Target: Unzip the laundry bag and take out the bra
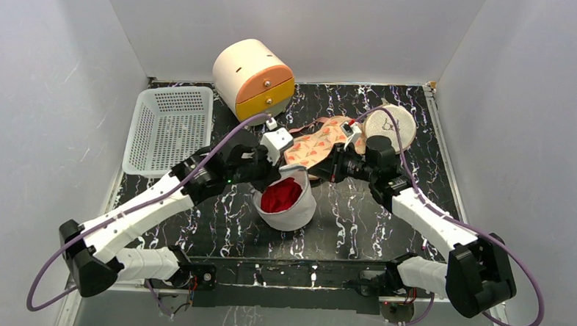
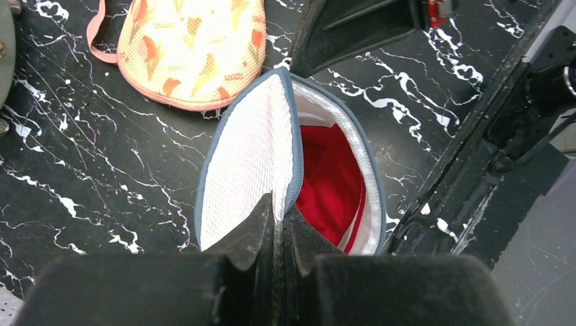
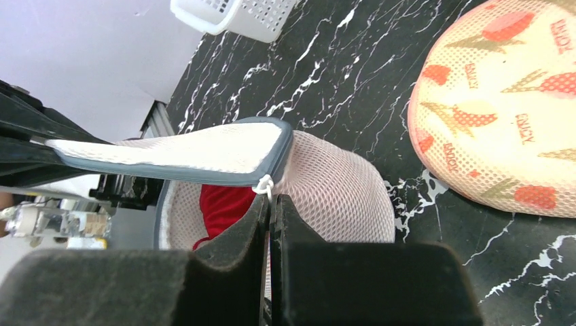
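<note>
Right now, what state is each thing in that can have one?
Bag: unzipped, lid lifted.
Bra: inside the bag.
Left end effector: shut on the lid's edge.
Right end effector: shut beside the zip pull; grip unclear.
Drawers: both closed.
Basket: upright.

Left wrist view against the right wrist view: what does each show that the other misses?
Left wrist only: the patterned pouch's pink strap. Right wrist only: the white zipper pull at the right fingers' closed tips, and the white basket. Both: the laundry bag with its flap pinched up by the left fingers, the red bra inside, the pouch.
</note>
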Available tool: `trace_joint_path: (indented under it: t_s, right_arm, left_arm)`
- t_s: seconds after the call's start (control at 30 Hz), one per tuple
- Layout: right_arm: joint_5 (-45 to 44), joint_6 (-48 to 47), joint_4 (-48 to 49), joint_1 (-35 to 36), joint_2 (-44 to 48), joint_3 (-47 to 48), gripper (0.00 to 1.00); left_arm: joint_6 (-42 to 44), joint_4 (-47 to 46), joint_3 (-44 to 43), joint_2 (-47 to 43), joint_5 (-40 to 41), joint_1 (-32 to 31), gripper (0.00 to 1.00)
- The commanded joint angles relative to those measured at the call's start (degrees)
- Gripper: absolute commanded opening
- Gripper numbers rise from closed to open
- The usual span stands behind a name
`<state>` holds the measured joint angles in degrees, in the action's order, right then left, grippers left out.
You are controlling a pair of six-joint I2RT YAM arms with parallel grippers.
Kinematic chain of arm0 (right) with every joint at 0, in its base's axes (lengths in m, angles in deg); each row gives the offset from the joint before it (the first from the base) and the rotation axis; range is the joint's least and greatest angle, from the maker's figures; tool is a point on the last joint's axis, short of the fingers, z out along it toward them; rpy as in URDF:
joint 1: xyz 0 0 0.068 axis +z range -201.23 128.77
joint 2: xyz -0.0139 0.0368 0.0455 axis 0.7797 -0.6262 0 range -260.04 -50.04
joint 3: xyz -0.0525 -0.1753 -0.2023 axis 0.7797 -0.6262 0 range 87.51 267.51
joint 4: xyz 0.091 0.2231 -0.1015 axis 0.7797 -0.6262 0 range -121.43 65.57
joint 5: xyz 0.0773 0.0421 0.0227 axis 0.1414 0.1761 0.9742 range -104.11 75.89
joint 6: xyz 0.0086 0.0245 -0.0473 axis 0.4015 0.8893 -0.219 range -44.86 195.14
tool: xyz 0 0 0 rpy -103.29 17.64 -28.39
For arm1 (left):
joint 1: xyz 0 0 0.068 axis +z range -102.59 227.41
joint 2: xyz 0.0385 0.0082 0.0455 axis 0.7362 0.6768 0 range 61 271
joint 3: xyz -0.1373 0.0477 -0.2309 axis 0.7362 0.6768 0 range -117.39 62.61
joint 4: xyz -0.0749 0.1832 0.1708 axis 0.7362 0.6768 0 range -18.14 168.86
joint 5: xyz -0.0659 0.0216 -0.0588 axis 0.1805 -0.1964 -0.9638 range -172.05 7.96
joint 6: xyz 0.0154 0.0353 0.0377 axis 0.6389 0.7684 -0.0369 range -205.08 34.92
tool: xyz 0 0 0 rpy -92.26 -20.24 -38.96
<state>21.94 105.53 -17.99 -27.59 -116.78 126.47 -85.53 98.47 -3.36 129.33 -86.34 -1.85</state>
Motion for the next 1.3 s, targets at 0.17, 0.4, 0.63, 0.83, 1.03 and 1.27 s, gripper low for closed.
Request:
trace_joint_path:
  t_s: [0.17, 0.4, 0.63, 0.83, 1.03, 1.27]
  right_arm:
    - [6.7, -1.6, 2.0, -2.7, -1.2, 0.9, 0.0]
    - [7.6, -2.0, 1.9, 0.0, -0.5, 1.2, 0.0]
    - [6.5, -2.3, 1.9, 2.8, -1.0, 1.9, 0.0]
    - [6.9, -2.5, 1.5, 3.3, -0.7, 2.2, 0.0]
    - [2.8, -2.7, -0.3, 3.2, 0.9, 2.4, 0.0]
    - [4.3, -1.6, 2.4, -1.8, -0.7, 0.4, 0.0]
  left_arm:
    - [0.3, -1.9, 3.6, -5.5, 2.2, -0.1, 0.01]
    - [-0.4, 0.5, 2.4, -0.8, 7.0, 0.0, 0.31]
    - [-1.0, 0.1, 0.2, 3.2, 2.5, 0.0, 0.51]
    - [-1.3, -1.2, -1.8, 6.0, 0.9, -0.1, 0.45]
    - [0.7, 0.4, -3.4, 5.4, 2.3, -0.1, 0.11]
    - [3.4, 1.3, -2.4, -0.7, 2.4, -0.1, 0.0]
